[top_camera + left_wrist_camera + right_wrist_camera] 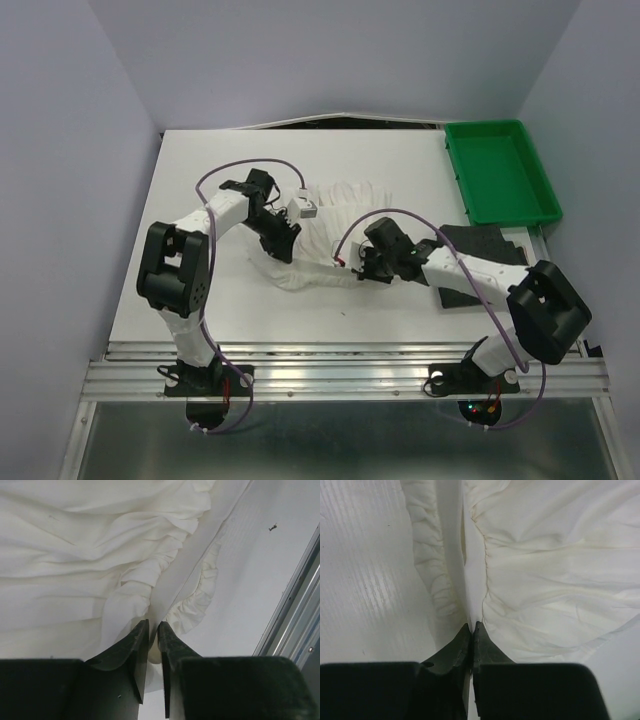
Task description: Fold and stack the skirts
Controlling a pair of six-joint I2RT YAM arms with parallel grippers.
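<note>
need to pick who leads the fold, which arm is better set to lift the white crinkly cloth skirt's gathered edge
Right, probably. The right gripper is pinched shut on the gathered edge of the white crinkly cloth skirt; the left gripper has its jaws slightly apart, grip uncertain.

Your left gripper (pixel 153 625) comes up from the bottom edge, its two dark fingers (pixel 132 647) almost together with a narrow strip of the white skirt (pixel 75 570) pinched between the tips. You see the skirt fill the upper left in soft folds. Its gathered, ruffled edge (pixel 197 600) curls just to the right of the fingertips. The pale surface (pixel 260 580) lies beyond, with a small dark speck (pixel 272 528) on it. A metal rail (pixel 295 625) runs along the right side.
</note>
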